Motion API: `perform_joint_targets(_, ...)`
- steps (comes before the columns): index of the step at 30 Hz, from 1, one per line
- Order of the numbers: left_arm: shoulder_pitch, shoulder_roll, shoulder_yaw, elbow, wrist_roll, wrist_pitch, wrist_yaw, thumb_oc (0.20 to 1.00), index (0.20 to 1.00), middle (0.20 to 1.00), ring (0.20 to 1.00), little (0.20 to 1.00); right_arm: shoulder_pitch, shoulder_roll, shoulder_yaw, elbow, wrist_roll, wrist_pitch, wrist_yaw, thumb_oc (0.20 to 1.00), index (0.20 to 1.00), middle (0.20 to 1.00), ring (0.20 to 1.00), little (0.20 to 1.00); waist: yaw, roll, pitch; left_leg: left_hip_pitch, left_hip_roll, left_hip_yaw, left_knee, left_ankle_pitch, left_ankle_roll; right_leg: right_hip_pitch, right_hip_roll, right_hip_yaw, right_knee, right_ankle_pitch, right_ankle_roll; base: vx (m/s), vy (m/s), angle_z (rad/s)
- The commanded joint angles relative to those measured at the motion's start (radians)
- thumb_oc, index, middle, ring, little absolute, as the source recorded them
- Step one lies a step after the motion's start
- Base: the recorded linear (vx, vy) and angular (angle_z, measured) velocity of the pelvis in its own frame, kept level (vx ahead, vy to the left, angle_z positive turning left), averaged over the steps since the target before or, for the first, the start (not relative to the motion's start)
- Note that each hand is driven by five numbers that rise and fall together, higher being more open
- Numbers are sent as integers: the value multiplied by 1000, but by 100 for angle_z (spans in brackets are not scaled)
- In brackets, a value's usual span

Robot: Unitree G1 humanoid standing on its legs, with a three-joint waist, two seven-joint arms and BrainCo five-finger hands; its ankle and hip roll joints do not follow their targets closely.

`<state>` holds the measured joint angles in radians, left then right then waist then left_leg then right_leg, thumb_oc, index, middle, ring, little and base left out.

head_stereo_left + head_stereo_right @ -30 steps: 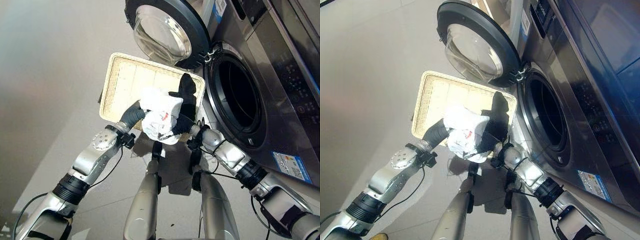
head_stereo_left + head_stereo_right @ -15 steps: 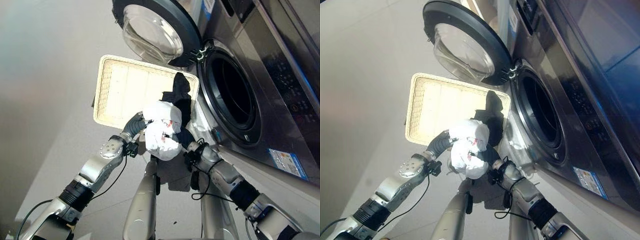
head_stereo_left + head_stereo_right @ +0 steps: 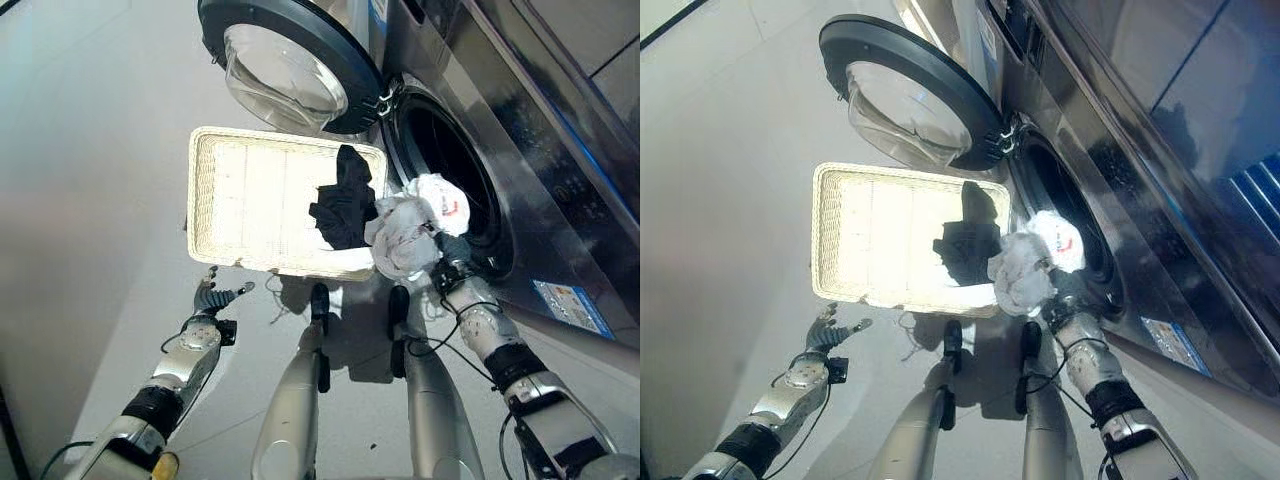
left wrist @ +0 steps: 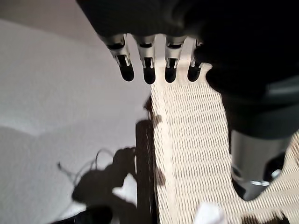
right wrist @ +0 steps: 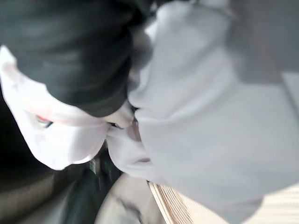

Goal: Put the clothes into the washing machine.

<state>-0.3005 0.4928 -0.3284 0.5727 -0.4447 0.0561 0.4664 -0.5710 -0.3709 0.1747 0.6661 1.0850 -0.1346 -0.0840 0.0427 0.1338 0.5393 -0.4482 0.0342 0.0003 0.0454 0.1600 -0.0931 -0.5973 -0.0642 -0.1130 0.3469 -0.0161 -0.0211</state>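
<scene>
A crumpled white garment (image 3: 412, 222) with a small red mark hangs at the mouth of the washing machine's drum (image 3: 455, 165). My right hand (image 3: 446, 266) is bunched into it from below, with the cloth gathered against the hand's dark cover (image 5: 70, 46). A black garment (image 3: 343, 200) lies inside the right part of the cream wicker basket (image 3: 250, 170). Low on the left, my left hand (image 3: 210, 297) hovers off the basket's near corner, its fingers (image 4: 147, 70) straight and holding nothing.
The round glass door (image 3: 290, 70) stands swung open beyond the basket's far side. The machine's dark front (image 3: 560, 180) runs along the right. Bare grey floor (image 3: 90, 200) spreads to the left of the basket.
My left hand has let go of the white garment and dropped back to the lower left, open. The right hand has carried the garment right, from over the basket to the drum's mouth.
</scene>
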Motion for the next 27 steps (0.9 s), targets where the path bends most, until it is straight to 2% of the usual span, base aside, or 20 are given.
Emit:
perform_joint_targets(1, 7, -25, 27, 52, 29, -62, 33, 1000, 1000, 1000, 1000, 1000, -96, -39, -71, -32, 188, -36, -13, 200, 200, 200, 200, 200, -8, 33, -19, -62, -70, 49, 70, -48, 22, 8, 10, -20, -55, 11, 71, 96, -62, -6)
perform_joint_targets(4, 14, -47, 17, 113, 14, -93, 26, 1000, 1000, 1000, 1000, 1000, -232, -100, -166, 85, 326, -108, -113, 200, 200, 200, 200, 200, 5, 45, -19, -75, -68, 44, 72, -50, 23, -12, 15, -21, -34, 1, 66, 98, -53, -6)
perform_joint_targets(5, 14, -53, 7, 114, 11, -94, 31, 1000, 1000, 1000, 1000, 1000, -286, -136, -184, 117, 336, -157, -160, 200, 200, 200, 200, 200, 12, 53, -19, -85, -69, 42, 73, -50, 24, -24, 17, -22, -30, 0, 65, 67, -46, -10)
perform_joint_targets(6, 30, -52, -16, 116, 3, -103, 34, 1000, 1000, 1000, 1000, 1000, -359, -187, -209, 161, 397, -254, -224, 200, 200, 200, 200, 200, 19, 60, -19, -88, -74, 37, 76, -58, 25, -32, 19, -22, -19, -12, 62, 51, -36, -12)
perform_joint_targets(7, 24, -54, -16, 116, 2, -103, 35, 1000, 1000, 1000, 1000, 1000, -369, -192, -206, 168, 400, -257, -223, 200, 200, 200, 200, 200, 21, 63, -19, -99, -72, 37, 76, -50, 26, -42, 20, -23, -21, -2, 61, 67, -75, -11)
perform_joint_targets(8, 43, -51, -38, 115, 4, -122, 22, 1000, 1000, 1000, 1000, 1000, -449, -261, -230, 202, 564, -442, -239, 200, 200, 200, 200, 200, 32, 74, -19, -120, -74, 30, 82, -49, 29, -63, 25, -24, -4, -9, 57, 14, -53, -7)
perform_joint_targets(9, 41, -51, -38, 115, 4, -122, 22, 1000, 1000, 1000, 1000, 1000, -452, -263, -228, 205, 571, -445, -233, 200, 200, 200, 200, 200, 33, 75, -19, -124, -73, 30, 82, -48, 29, -65, 26, -24, -5, -6, 56, 83, -116, 0)
perform_joint_targets(10, 56, -38, -50, 108, 1, -120, 11, 1000, 1000, 1000, 1000, 1000, -473, -311, -261, 207, 621, -531, -233, 200, 200, 200, 200, 200, 33, 73, -19, -125, -79, 22, 86, -58, 33, -68, 27, -23, 9, -21, 55, 30, -81, 10)
perform_joint_targets(11, 57, -28, -59, 101, -3, -117, 8, 1000, 1000, 1000, 1000, 1000, -495, -344, -268, 216, 665, -575, -214, 200, 200, 200, 200, 200, 39, 76, -19, -140, -79, 20, 88, -49, 36, -81, 28, -27, 11, -10, 54, 71, -116, 13)
perform_joint_targets(12, 71, -12, -67, 95, -14, -114, 0, 1000, 1000, 1000, 1000, 1000, -522, -392, -278, 207, 732, -703, -193, 200, 200, 200, 200, 200, 41, 77, -19, -145, -82, 16, 91, -51, 39, -86, 28, -29, 21, -15, 53, 87, -101, 16)
perform_joint_targets(13, 101, 4, -65, 94, -14, -119, -19, 1000, 1000, 1000, 1000, 1000, -538, -460, -317, 171, 780, -905, -152, 200, 200, 200, 200, 200, 36, 74, -19, -141, -88, 7, 94, -65, 44, -83, 29, -25, 35, -33, 55, 76, -78, 9)
perform_joint_targets(14, 99, 5, -65, 92, -15, -120, -20, 1000, 1000, 1000, 1000, 1000, -537, -458, -317, 168, 789, -914, -143, 200, 200, 200, 200, 200, 38, 75, -19, -149, -86, 7, 94, -56, 45, -90, 30, -27, 32, -21, 54, 105, -53, 7)
perform_joint_targets(15, 125, 17, -64, 79, -32, -113, -35, 1000, 1000, 1000, 1000, 1000, -530, -504, -359, 109, 782, -1083, -124, 200, 200, 200, 200, 200, 28, 73, -19, -144, -92, 2, 98, -70, 48, -87, 32, -22, 44, -38, 55, 36, 4, 5)
perform_joint_targets(19, 162, 21, -37, 83, -55, -93, -84, 1000, 1000, 1000, 1000, 1000, -505, -613, -413, 76, 759, -1288, -259, 200, 200, 200, 200, 200, 10, 73, -19, -139, -94, 7, 107, -75, 51, -89, 31, -9, 57, -43, 54, 66, 50, 4)
perform_joint_targets(20, 165, 21, -32, 86, -60, -95, -89, 1000, 1000, 1000, 1000, 1000, -503, -631, -414, 85, 756, -1293, -277, 200, 200, 200, 200, 200, 9, 74, -19, -143, -92, 9, 106, -66, 51, -92, 32, -9, 55, -35, 52, 50, 93, -12)
perform_joint_targets(21, 179, 13, -18, 102, -67, -96, -111, 1000, 1000, 1000, 1000, 1000, -473, -689, -435, 132, 769, -1319, -358, 200, 200, 200, 200, 200, -4, 75, -19, -140, -90, 17, 111, -66, 46, -90, 33, -4, 67, -43, 52, 0, 57, -12)
perform_joint_targets(22, 178, 13, -20, 103, -67, -97, -112, 1000, 1000, 1000, 1000, 1000, -471, -692, -437, 134, 765, -1317, -365, 200, 200, 200, 200, 200, -1, 76, -19, -141, -89, 17, 110, -63, 46, -91, 34, -4, 66, -40, 52, 41, 60, -13)
perform_joint_targets(25, 189, -11, -3, 126, -68, -86, -134, 1000, 1000, 1000, 1000, 1000, -364, -713, -514, 182, 837, -1273, -466, 200, 200, 200, 200, 200, -18, 77, -19, -142, -90, 22, 124, -64, 42, -89, 31, 2, 75, -42, 52, 50, 27, -7)
perform_joint_targets(26, 188, -13, -4, 130, -61, -77, -140, 1000, 1000, 1000, 1000, 1000, -335, -709, -532, 191, 864, -1236, -483, 388, 388, 388, 388, 388, -18, 77, -19, -140, -91, 24, 127, -65, 42, -87, 28, 3, 77, -42, 53, 39, 15, -1)
perform_joint_targets(27, 187, -16, -9, 133, -56, -71, -150, 1000, 1000, 1000, 1000, 1000, -305, -689, -543, 203, 887, -1191, -506, 765, 765, 765, 765, 765, -19, 79, -19, -139, -90, 28, 130, -65, 42, -84, 25, 5, 77, -41, 53, 45, 14, 3)
